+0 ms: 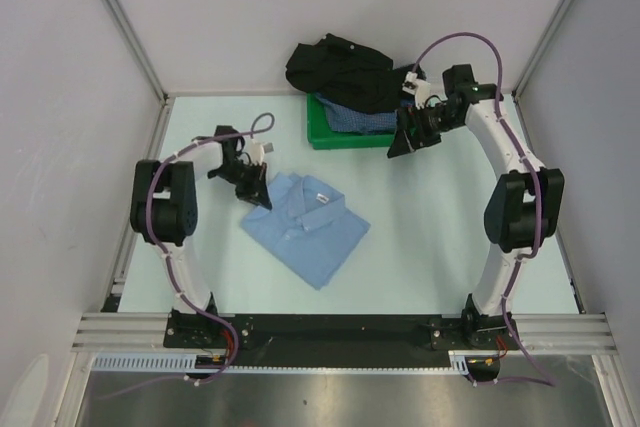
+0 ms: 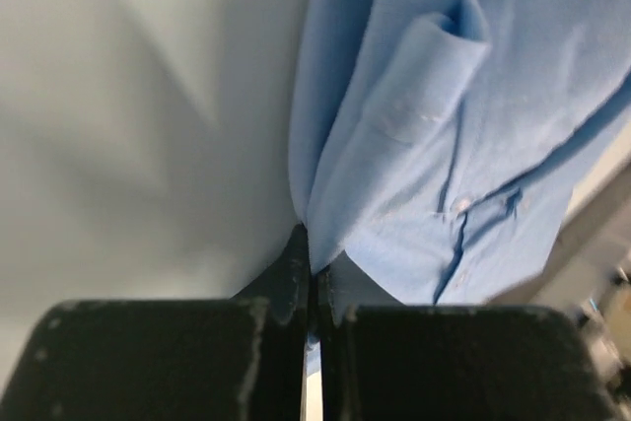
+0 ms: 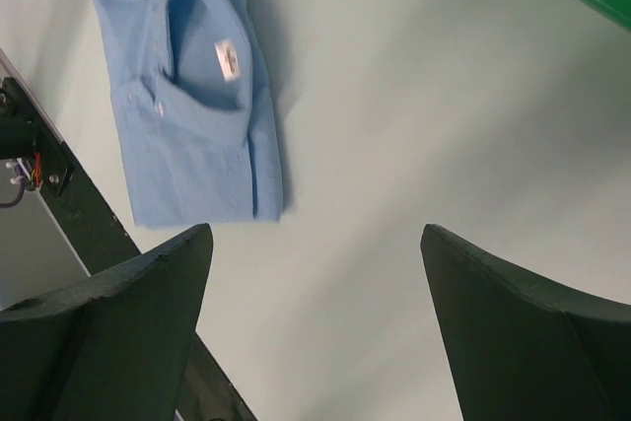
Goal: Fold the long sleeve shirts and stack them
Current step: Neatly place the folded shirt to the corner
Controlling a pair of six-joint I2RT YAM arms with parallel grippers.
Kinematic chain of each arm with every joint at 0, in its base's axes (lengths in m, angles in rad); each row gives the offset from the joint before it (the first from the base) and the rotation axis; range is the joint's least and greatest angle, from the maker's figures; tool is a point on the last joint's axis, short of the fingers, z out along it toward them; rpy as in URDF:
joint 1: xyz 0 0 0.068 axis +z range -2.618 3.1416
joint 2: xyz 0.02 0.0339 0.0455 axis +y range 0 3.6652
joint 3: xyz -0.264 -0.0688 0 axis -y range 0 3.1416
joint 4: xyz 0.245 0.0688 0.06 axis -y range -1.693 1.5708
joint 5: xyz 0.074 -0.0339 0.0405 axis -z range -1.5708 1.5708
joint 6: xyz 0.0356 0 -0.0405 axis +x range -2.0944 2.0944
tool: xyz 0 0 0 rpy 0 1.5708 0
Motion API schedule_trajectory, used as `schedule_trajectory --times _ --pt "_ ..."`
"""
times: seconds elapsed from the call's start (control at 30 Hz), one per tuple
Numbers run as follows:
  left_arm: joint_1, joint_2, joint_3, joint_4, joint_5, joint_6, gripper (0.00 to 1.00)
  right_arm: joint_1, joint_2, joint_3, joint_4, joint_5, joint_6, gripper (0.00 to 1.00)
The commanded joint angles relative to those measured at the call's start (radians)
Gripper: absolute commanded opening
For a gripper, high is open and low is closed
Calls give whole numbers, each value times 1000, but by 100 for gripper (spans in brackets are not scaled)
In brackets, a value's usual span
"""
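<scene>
The left end effector point(image 2: 311, 255) is clamped shut on a corner of the light blue shirt point(image 2: 444, 145), which is folded on the counter point(image 1: 430, 237) beyond it. The right end effector point(image 3: 315, 236) is held wide open and empty.

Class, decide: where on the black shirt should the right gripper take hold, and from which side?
Pinch a raised fold at the near right edge of the black shirt, coming from above and the right, where the open right gripper is. It lies crumpled over the checked shirt in the green tray, so its folds give purchase, and a top approach probably clears the tray wall.
</scene>
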State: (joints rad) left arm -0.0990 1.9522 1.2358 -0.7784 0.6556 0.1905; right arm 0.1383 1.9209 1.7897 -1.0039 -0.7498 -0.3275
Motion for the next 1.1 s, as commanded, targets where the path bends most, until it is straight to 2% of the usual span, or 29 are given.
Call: schedule_trajectory --times 0.0,0.13,0.27,0.4,0.6,0.73,0.87,1.07 --pt "132 40 199 54 -144 -7 0 -48 -68 0 13 -11 16 92" --pt "220 117 370 5 -217 -6 0 -89 -59 22 4 -5 10 92" --pt "306 210 563 24 -260 -60 0 -114 -45 42 -10 1 15 92" --pt "321 304 709 60 -315 -91 0 -123 -49 53 -27 24 12 92" --pt "324 418 863 113 -338 -228 0 -129 -42 83 -99 85 -19 93" --pt "332 433 864 183 -297 -342 0 -128 -1 138 -174 128 -48 93" --pt "351 430 866 220 -313 -433 0 -126 50 206 -206 136 -45 93" --pt "398 367 719 212 -378 -467 0 -105 108 292 -217 129 -25 93"
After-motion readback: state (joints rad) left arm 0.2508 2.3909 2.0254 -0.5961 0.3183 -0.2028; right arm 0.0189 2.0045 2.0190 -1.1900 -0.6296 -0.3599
